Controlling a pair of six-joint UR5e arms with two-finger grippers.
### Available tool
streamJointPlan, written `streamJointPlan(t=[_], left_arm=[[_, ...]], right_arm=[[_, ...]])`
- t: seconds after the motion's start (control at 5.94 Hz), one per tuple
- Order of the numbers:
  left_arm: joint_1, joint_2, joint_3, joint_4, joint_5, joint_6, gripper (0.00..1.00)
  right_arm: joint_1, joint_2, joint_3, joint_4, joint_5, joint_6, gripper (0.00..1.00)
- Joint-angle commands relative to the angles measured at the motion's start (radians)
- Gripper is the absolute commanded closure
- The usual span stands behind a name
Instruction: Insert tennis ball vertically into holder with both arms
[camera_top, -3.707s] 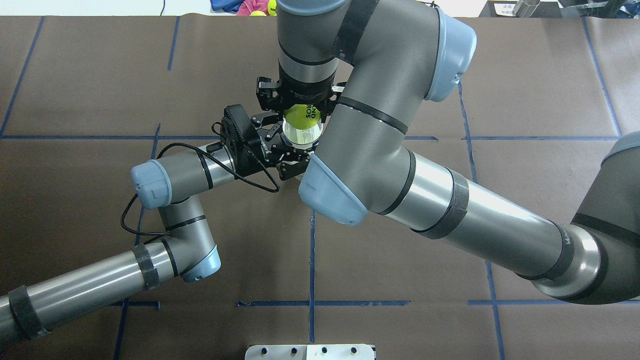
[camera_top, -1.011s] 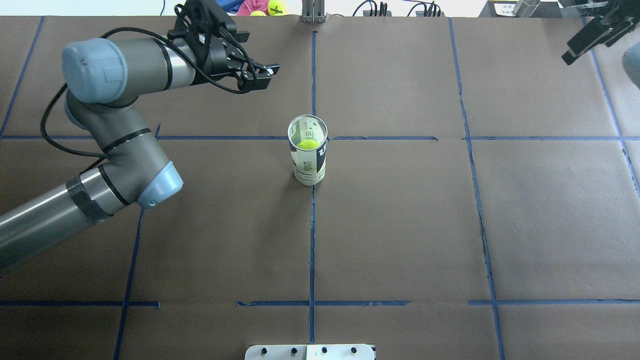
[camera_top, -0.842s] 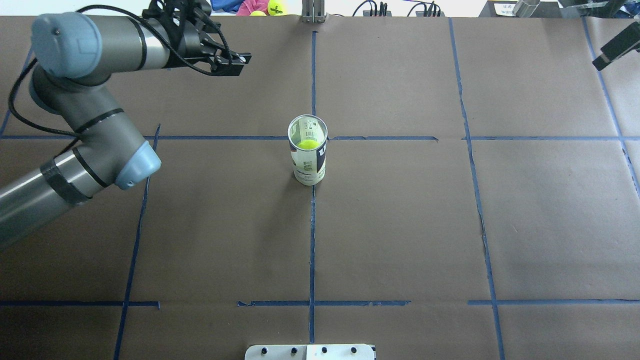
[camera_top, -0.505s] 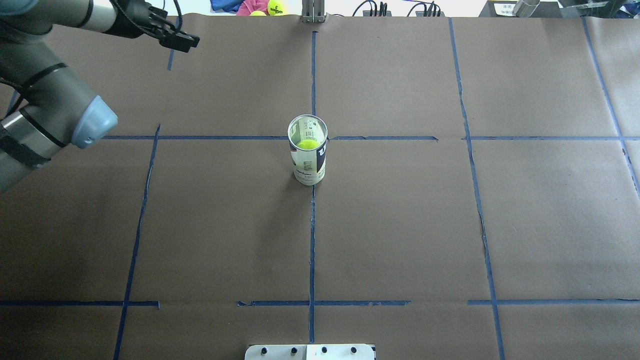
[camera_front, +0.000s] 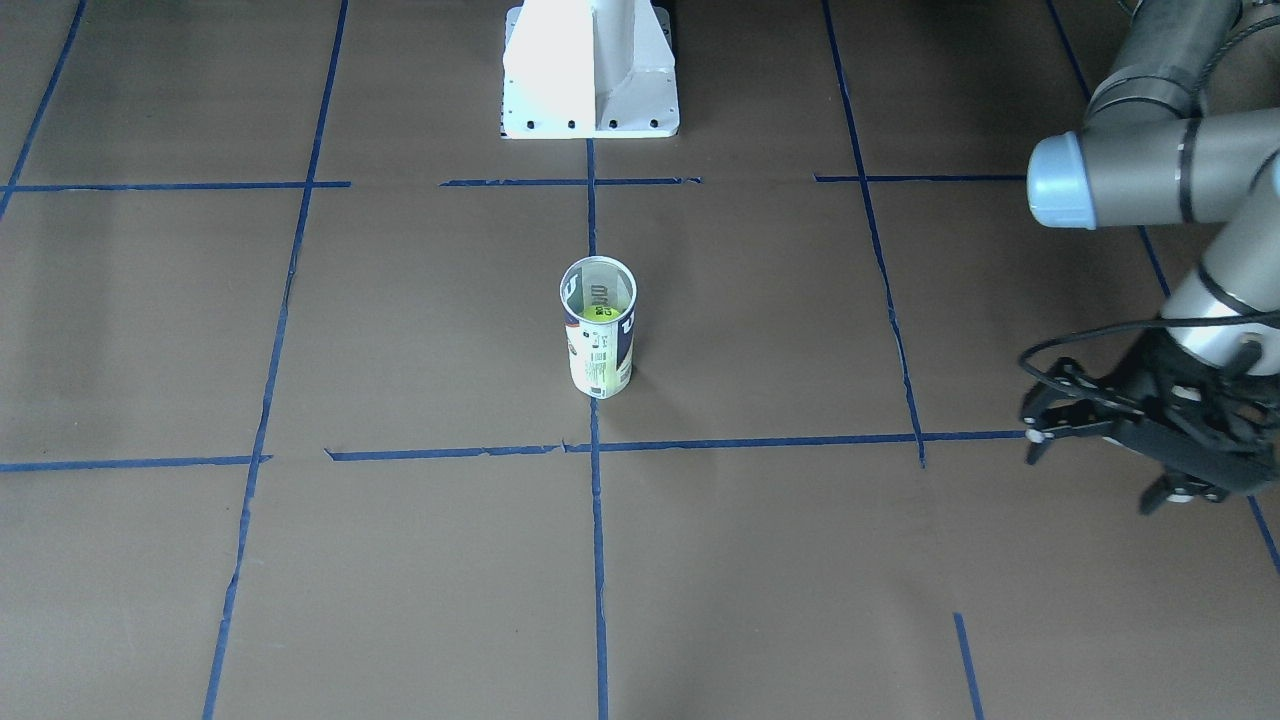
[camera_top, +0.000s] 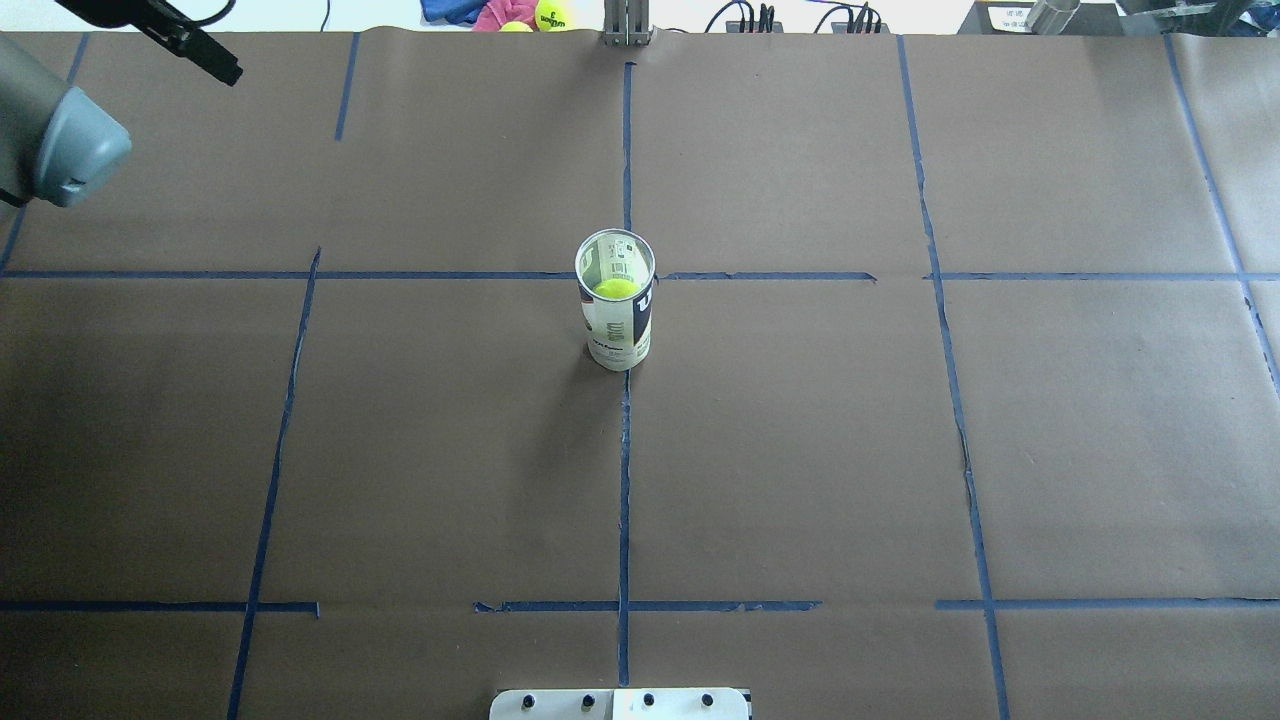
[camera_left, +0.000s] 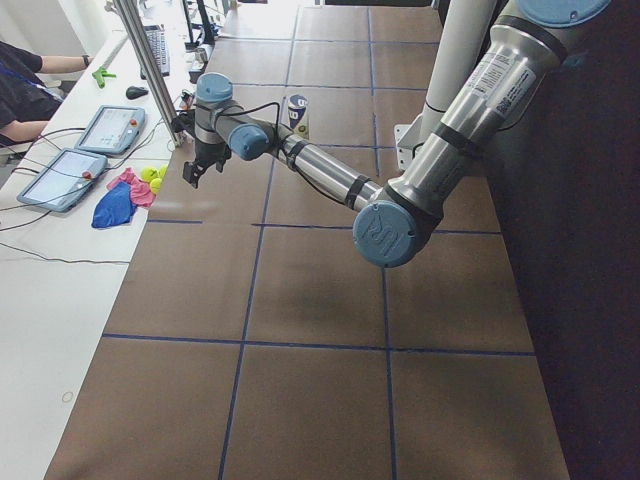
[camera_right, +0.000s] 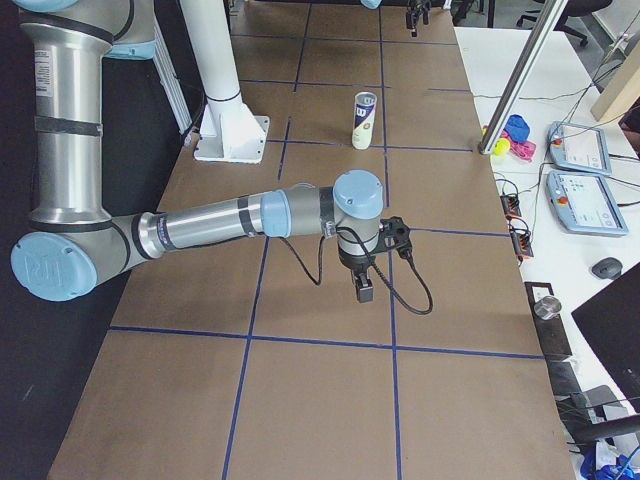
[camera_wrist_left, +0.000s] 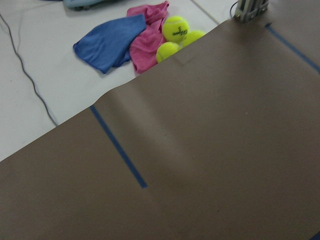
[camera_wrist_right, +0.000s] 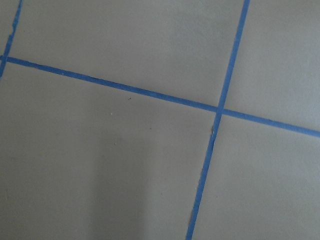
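The holder (camera_front: 598, 345) stands upright and alone at the table's middle, open end up; it also shows in the overhead view (camera_top: 617, 325). The tennis ball (camera_front: 597, 312) lies inside it, low down, also seen through the opening from overhead (camera_top: 615, 288). My left gripper (camera_front: 1100, 465) is open and empty, well off to the side of the holder near the far left corner of the table; one of its fingers (camera_top: 222, 68) shows in the overhead view. My right gripper (camera_right: 361, 290) points down at the table's right part, far from the holder; I cannot tell whether it is open or shut.
Spare tennis balls (camera_wrist_left: 175, 29) lie with a blue cloth (camera_wrist_left: 107, 42) and a pink cloth (camera_wrist_left: 147, 35) just beyond the table's far edge. The white pedestal base (camera_front: 590, 70) stands at the robot's side. A metal post (camera_top: 625, 20) stands at the far edge.
The ball, held at the holder's rim 3.7 s ago, now lies inside it. Both arms have let go and drawn away, the left to the far left, the right out of the overhead view.
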Motion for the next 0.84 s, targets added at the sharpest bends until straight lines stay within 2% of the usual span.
streamJointPlan(t=[0.0, 0.17, 0.51, 0.67], left_arm=[[-0.141, 0.111, 0.008, 0.161, -0.119, 0.049, 0.00], [-0.192, 0.215, 0.001, 0.160, -0.191, 0.085, 0.00], [-0.288, 0.386, -0.022, 0.163, -0.220, 0.104, 0.00], [-0.322, 0.464, -0.027, 0.154, -0.271, 0.099, 0.00]], right_arm=[[0.009, -0.039, -0.008, -0.006, 0.002, 0.013, 0.00], [0.007, -0.039, -0.015, -0.004, 0.008, 0.004, 0.00], [0.007, -0.039, -0.016, -0.007, -0.009, -0.004, 0.00], [0.007, -0.038, -0.014, -0.007, -0.009, -0.004, 0.00]])
